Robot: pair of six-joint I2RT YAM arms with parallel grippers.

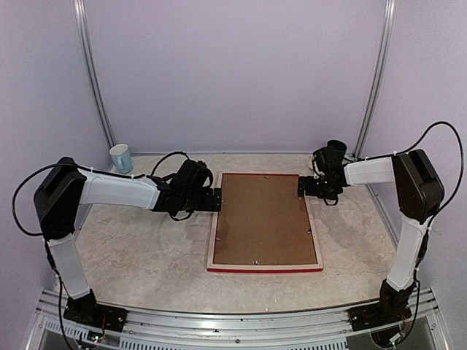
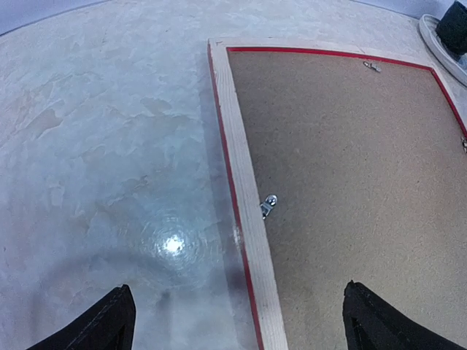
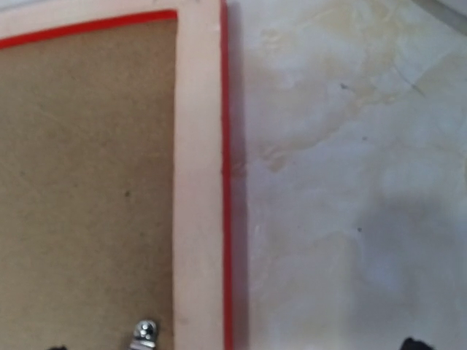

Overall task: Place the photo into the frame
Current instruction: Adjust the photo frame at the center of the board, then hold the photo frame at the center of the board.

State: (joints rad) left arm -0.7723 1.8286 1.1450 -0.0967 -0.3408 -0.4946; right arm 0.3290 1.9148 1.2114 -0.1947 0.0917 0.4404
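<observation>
Big rectangular frame (image 1: 264,268), red edges and pale wood border, lies flat mid-tabletop (image 1: 139,255), low enough to pass over. Left claw (image 1: 217,200) hangs spread above its ten o'clock rail, right claw (image 1: 300,187) at the one o'clock corner. Blue-and-white ceramic mug (image 1: 121,157) blocks eleven o'clock. There's open marbled surface at four, six and eight o'clock.

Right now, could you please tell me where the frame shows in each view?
Top external: frame at centre, lying back up.
Left wrist: frame fills the right half, rail down the middle.
Right wrist: frame fills the left half, corner at top.
Shared landmark: brown backing board inside it.
</observation>
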